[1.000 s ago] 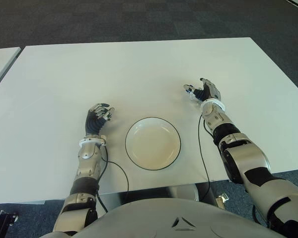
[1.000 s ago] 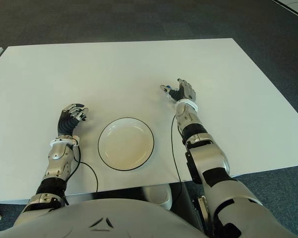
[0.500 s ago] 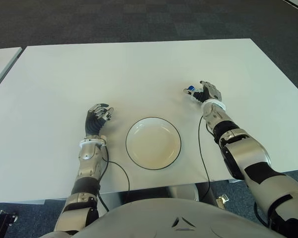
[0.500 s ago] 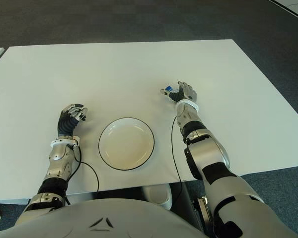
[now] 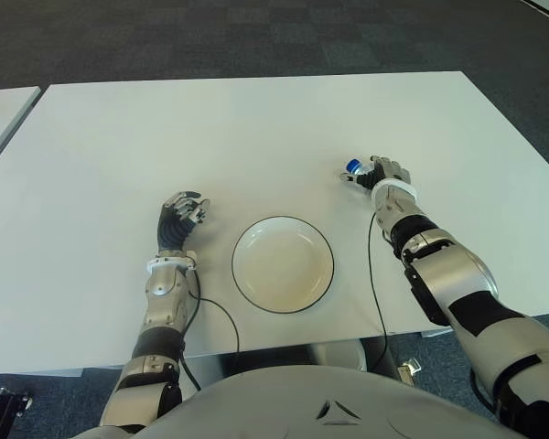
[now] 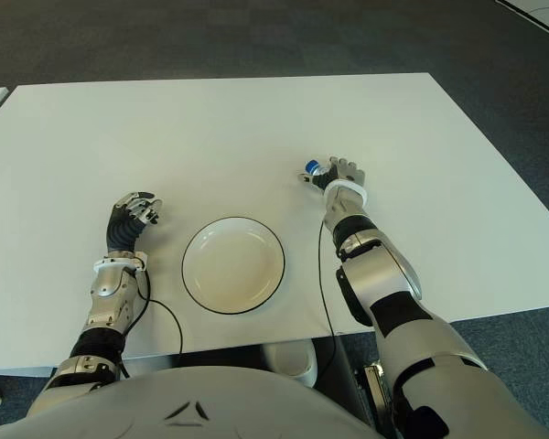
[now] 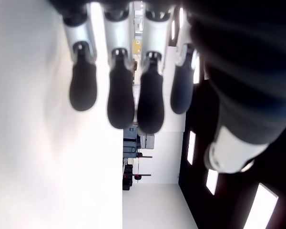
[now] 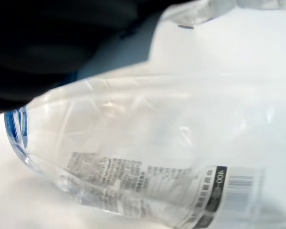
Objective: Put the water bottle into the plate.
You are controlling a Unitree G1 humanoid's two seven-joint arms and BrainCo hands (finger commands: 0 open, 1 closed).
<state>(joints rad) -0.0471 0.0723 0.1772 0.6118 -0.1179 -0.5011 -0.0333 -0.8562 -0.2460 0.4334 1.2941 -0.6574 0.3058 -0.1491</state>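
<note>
The right hand [image 5: 384,174] is reaching forward over the white desk [image 5: 256,128], its forearm stretching out past the right side of the plate [image 5: 283,264], and its fingers are still open around the water bottle [image 5: 356,167], whose blue cap is showing just to the left of the hand in the eye views. In the right wrist view the clear bottle [image 8: 148,157] is filling the picture, pressed close against the dark palm, with a printed label running along its side and a blue ring at one end. Whether the bottle is touching the desk or is lifted off it cannot be told. The left hand [image 5: 182,216] is sitting idle to the left of the plate, palm turned inward, its fingers [image 7: 121,98] curling loosely and holding nothing. The plate is a round white one with a dark rim, lying near the front edge of the desk between the two arms, and nothing is lying in it; the bottle is well apart from it, farther out and to the right.
</note>
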